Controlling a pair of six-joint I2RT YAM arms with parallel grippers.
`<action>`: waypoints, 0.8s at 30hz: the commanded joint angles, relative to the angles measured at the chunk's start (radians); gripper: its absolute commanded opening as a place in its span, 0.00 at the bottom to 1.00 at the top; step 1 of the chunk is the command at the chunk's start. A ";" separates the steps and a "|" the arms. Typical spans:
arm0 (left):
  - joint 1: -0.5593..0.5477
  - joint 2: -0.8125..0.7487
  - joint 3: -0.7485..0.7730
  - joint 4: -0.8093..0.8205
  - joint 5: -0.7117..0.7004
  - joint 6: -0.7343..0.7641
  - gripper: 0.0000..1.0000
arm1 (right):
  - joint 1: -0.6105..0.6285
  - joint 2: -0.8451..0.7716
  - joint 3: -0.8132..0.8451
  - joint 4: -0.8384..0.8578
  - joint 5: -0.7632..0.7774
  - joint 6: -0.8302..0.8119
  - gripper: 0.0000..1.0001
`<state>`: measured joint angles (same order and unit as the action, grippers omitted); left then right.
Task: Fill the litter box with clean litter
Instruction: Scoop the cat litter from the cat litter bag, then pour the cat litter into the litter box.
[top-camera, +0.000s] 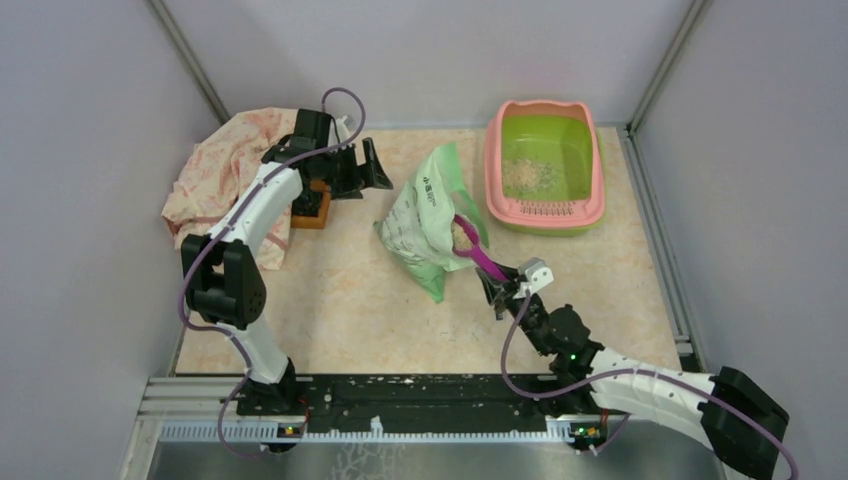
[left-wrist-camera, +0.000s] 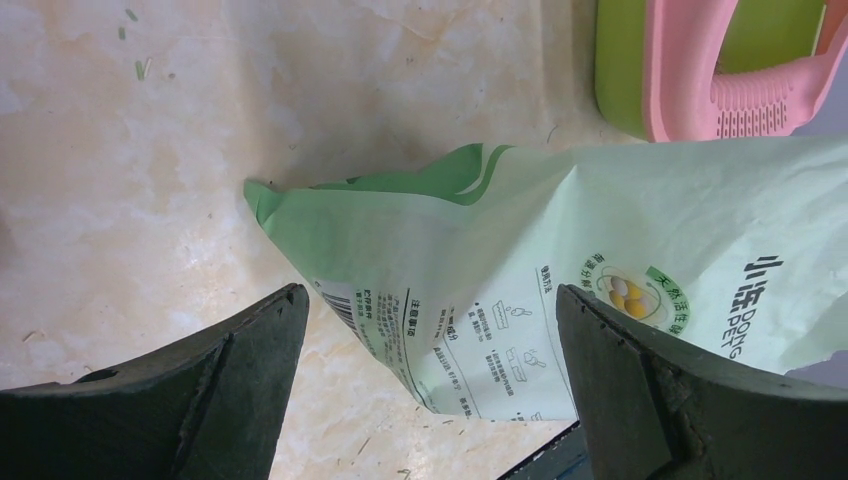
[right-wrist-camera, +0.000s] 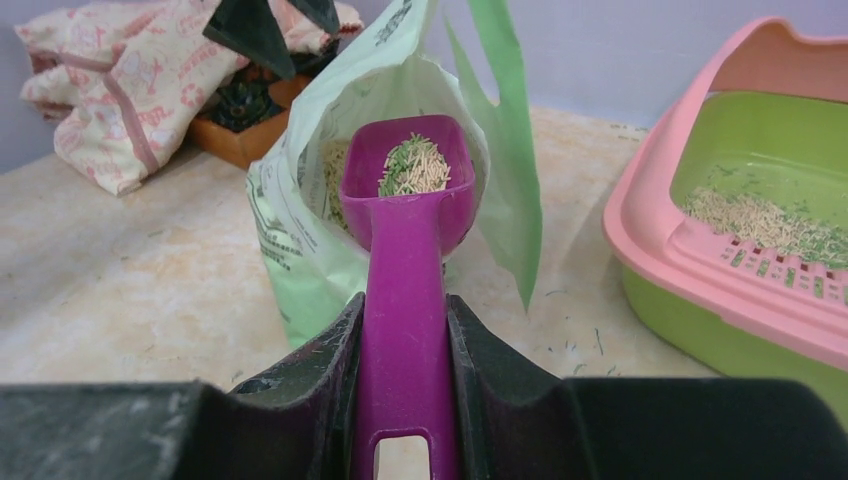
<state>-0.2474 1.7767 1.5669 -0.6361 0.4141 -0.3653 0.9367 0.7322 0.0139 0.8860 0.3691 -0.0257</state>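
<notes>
clean litter (right-wrist-camera: 420, 168) in scoop (right-wrist-camera: 405, 260), some in litter box (right-wrist-camera: 745, 300), bag (right-wrist-camera: 300, 240) possibly part-full

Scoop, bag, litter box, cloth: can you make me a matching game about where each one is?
Things:
1. scoop
2. bag
3. litter box
4. cloth

Places:
A. far left corner of the table
B. far right side, with a little litter inside
C. held in the right gripper
D. middle of the table, mouth open

Pairs: 1-C, 2-D, 3-B, 4-A
</notes>
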 joint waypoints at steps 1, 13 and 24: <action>-0.007 -0.024 0.031 -0.010 -0.007 0.004 0.99 | -0.006 -0.151 0.038 -0.033 -0.002 -0.013 0.00; -0.019 -0.002 0.054 -0.010 -0.002 0.003 0.99 | -0.007 -0.600 0.141 -0.552 0.086 -0.059 0.00; -0.019 0.004 0.046 0.016 0.023 0.020 0.99 | -0.006 -0.522 0.263 -0.544 0.288 -0.074 0.00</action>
<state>-0.2623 1.7767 1.5909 -0.6365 0.4118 -0.3634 0.9329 0.1375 0.1665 0.2863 0.5262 -0.0795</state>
